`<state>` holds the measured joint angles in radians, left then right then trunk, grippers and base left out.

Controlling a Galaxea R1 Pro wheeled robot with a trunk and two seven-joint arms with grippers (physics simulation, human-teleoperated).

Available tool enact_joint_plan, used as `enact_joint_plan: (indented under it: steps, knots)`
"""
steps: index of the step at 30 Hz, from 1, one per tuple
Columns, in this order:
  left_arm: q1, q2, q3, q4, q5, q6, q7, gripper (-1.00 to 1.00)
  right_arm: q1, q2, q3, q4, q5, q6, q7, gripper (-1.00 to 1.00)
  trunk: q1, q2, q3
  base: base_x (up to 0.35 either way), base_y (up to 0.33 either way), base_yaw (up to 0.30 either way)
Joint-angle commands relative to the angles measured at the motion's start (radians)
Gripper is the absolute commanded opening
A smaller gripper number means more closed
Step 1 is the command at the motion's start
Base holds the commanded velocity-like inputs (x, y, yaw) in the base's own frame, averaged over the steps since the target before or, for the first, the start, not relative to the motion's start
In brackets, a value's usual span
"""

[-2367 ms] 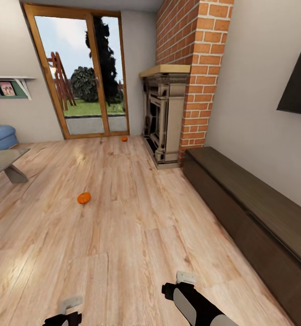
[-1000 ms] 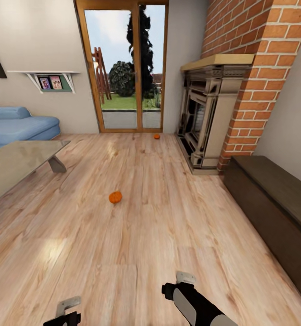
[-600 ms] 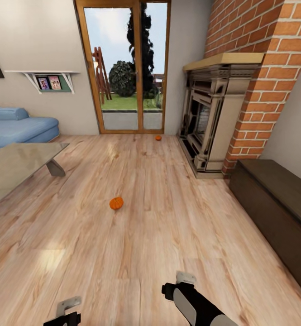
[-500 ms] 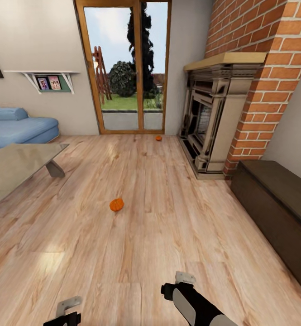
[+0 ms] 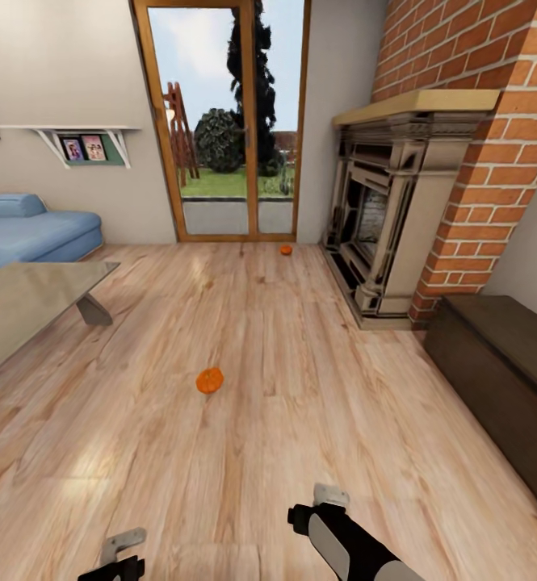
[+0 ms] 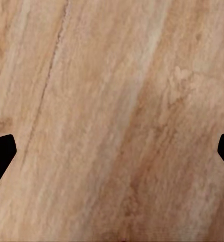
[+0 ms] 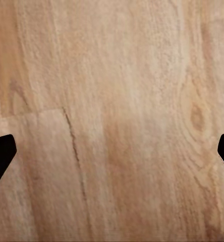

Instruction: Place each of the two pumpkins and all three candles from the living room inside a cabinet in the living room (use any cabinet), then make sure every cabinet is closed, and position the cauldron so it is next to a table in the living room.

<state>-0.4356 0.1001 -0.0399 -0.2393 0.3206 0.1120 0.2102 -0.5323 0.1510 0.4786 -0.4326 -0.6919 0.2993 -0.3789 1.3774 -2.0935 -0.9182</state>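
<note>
Nearer bright-orange ribbed pumpkin (image 5: 210, 380) on bare plank floor (image 5: 300, 420), ahead-left; second orange pumpkin (image 5: 286, 250) by glass door. My left gripper (image 6: 112, 151) and right gripper (image 7: 112, 151) both spread wide, empty. Best roll close, centre nearer one, then lower.

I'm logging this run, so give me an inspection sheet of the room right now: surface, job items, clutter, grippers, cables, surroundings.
Surface: wood floor, bare planks under both wrists.
Job's things: near pumpkin on the floor mid-room; far pumpkin by the glass door; cabinet along the right wall, fronts shut.
Clutter: nothing seen.
Grippers: left gripper and right gripper open, empty.
Cables: nothing seen.
Surroundings: fireplace, coffee table, blue sofa.
</note>
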Motion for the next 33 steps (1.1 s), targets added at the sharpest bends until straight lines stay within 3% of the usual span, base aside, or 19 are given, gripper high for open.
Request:
enact_joint_plan:
  steps: [1, 33]
  knots:
    - [0.000, 0.000, 0.000, 0.000, 0.000, 0.000, 0.000, 1.00, 0.000, 0.000, 0.000, 0.000, 0.000, 0.000, 0.000, 1.00, 0.000, 0.000, 0.000, 0.301, 0.018, 0.000]
    - [0.000, 0.000, -0.001, 0.000, -0.002, -0.002, 0.000, 1.00, 0.011, -0.001, 0.000, 0.000, 0.002, 0.000, 0.000, 1.00, 0.000, 0.000, 0.000, 0.301, 0.001, 0.000]
